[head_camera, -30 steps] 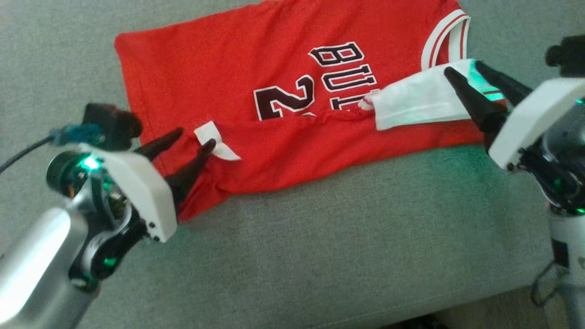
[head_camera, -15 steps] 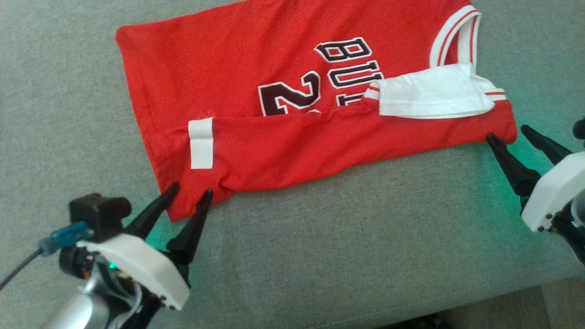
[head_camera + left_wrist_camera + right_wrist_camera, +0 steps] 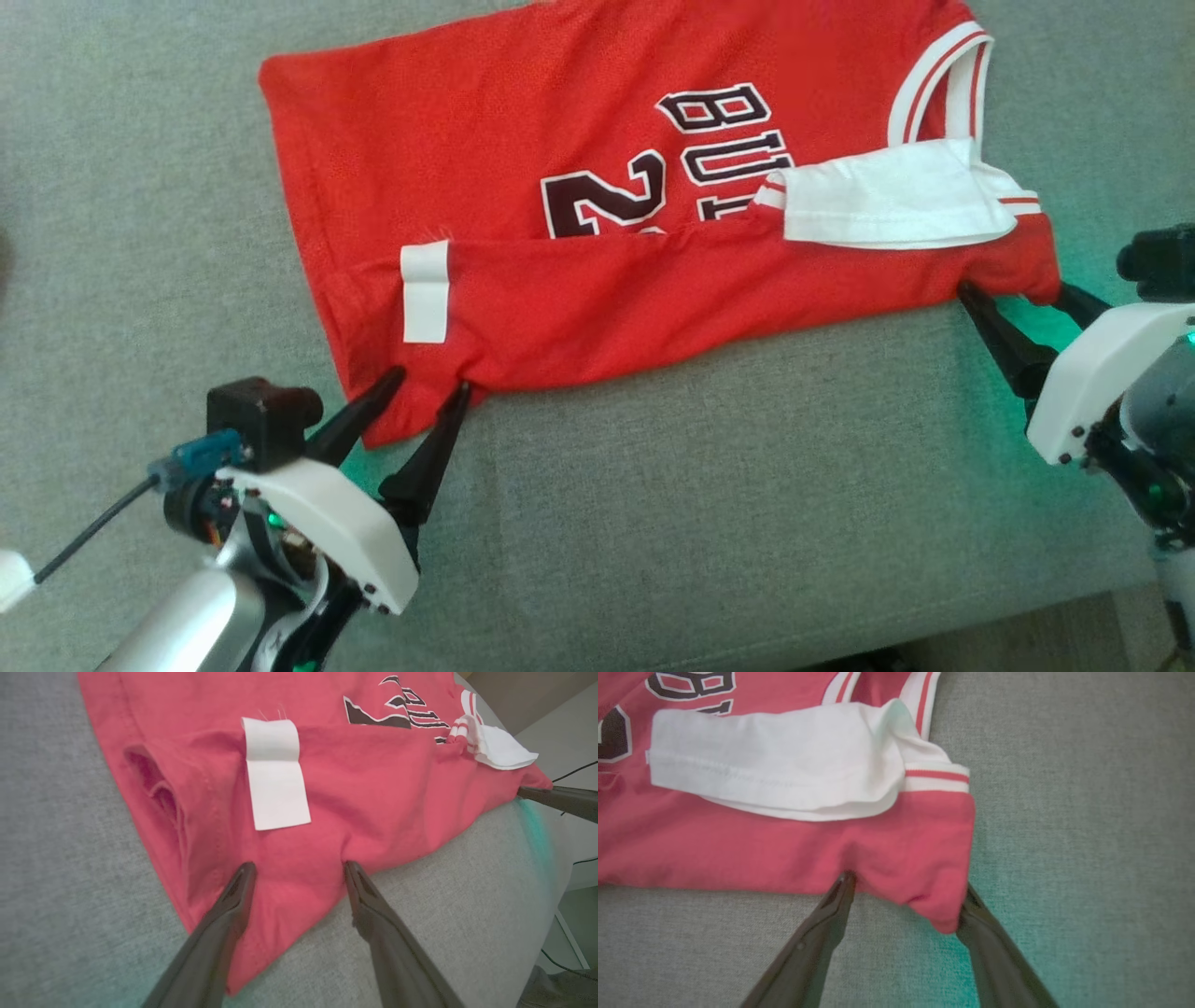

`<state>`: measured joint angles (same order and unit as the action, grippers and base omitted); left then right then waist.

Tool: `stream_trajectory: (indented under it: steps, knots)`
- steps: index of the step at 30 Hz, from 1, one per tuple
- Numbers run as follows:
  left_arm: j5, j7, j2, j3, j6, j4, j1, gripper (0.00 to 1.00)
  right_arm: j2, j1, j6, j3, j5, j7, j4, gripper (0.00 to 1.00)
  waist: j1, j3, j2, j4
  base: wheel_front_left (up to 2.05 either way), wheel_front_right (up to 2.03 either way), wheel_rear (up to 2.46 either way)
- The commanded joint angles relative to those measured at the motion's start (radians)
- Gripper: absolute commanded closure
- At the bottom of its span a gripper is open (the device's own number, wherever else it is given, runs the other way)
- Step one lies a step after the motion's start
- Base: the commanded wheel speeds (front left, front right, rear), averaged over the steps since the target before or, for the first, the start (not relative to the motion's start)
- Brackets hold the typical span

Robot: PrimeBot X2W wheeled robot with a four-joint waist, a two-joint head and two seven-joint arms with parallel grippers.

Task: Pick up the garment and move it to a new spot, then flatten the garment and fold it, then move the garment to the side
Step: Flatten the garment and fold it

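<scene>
Red jersey garment (image 3: 597, 187) lies spread on grey upholstery (image 3: 747, 485), its near edge folded over. The left gripper (image 3: 429, 380) has its jaws wide apart and empty, the garment's hem corner lying between the two tips and a white label (image 3: 425, 294) just beyond them. The right gripper (image 3: 1013, 294) is likewise spread and holds nothing, its tips flanking the shoulder corner, with a white turned-out panel (image 3: 887, 201) just beyond.

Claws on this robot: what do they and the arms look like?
The left claw and right claw each have two long, dark, tapering fingers on a white casing glowing green. The left carries a black camera with a blue-plugged cable.
</scene>
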<state>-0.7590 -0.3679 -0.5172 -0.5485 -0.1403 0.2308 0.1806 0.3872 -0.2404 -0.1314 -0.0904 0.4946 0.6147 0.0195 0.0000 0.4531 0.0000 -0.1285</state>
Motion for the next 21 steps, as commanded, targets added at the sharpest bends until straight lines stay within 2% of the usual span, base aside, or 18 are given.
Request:
stream_trajectory:
  steps: [1, 9, 10, 11, 12, 13, 14, 15, 18, 21]
  knots:
    - [0.005, -0.001, -0.029, 0.026, 0.006, 0.021, 0.004, 0.0, 0.023, -0.005, 0.001, -0.012, 0.012, -0.002, -0.027, 0.0, 0.0, -0.007, 0.0, -0.002, 0.0, 0.0, 0.0]
    - [0.034, -0.064, -0.093, -0.013, 0.03, 0.023, -0.001, 0.0, 0.044, -0.012, 0.001, -0.036, 0.038, 0.013, -0.006, 0.0, 0.0, 0.011, 0.0, 0.0, 0.0, 0.0, 0.0]
    - [0.045, -0.074, -0.1, -0.019, 0.034, 0.016, 0.01, 0.09, 0.043, -0.019, 0.001, -0.042, 0.04, 0.014, 0.0, 0.0, 0.0, 0.015, 0.0, 0.0, 0.0, 0.0, 0.0]
    - [0.058, -0.081, -0.107, -0.024, 0.038, 0.008, 0.023, 0.57, 0.043, -0.027, 0.001, -0.049, 0.042, 0.014, 0.007, 0.0, 0.0, 0.018, 0.0, 0.0, 0.0, 0.0, 0.0]
    - [0.068, -0.086, -0.111, -0.027, 0.039, -0.002, 0.036, 0.74, 0.044, -0.037, 0.001, -0.057, 0.044, 0.012, 0.016, 0.0, 0.0, 0.021, 0.0, 0.001, 0.0, 0.0, 0.0]
    - [0.077, -0.091, -0.115, -0.03, 0.042, -0.013, 0.049, 1.0, 0.047, -0.047, 0.001, -0.065, 0.046, 0.007, 0.026, 0.14, 0.0, 0.022, 0.0, 0.002, 0.0, 0.0, 0.0]
    - [0.091, -0.095, -0.121, -0.034, 0.048, -0.024, 0.063, 1.0, 0.053, -0.058, 0.001, -0.078, 0.05, 0.001, 0.035, 0.71, 0.0, 0.022, 0.0, 0.002, 0.0, 0.0, 0.0]
    - [0.102, -0.098, -0.128, -0.038, 0.054, -0.035, 0.075, 1.0, 0.063, -0.068, 0.001, -0.092, 0.057, -0.004, 0.043, 1.0, 0.0, 0.019, 0.0, 0.003, 0.0, 0.0, 0.0]
    - [0.11, -0.098, -0.148, -0.033, 0.069, -0.049, 0.095, 1.0, 0.114, -0.091, 0.001, -0.136, 0.099, -0.024, 0.049, 1.0, 0.0, 0.002, 0.0, 0.006, 0.0, 0.0, 0.0]
    - [0.11, -0.099, -0.184, -0.017, 0.075, -0.028, 0.093, 1.0, 0.204, -0.101, 0.001, -0.174, 0.163, -0.028, 0.032, 1.0, 0.0, -0.022, 0.0, 0.011, 0.0, 0.0, 0.0]
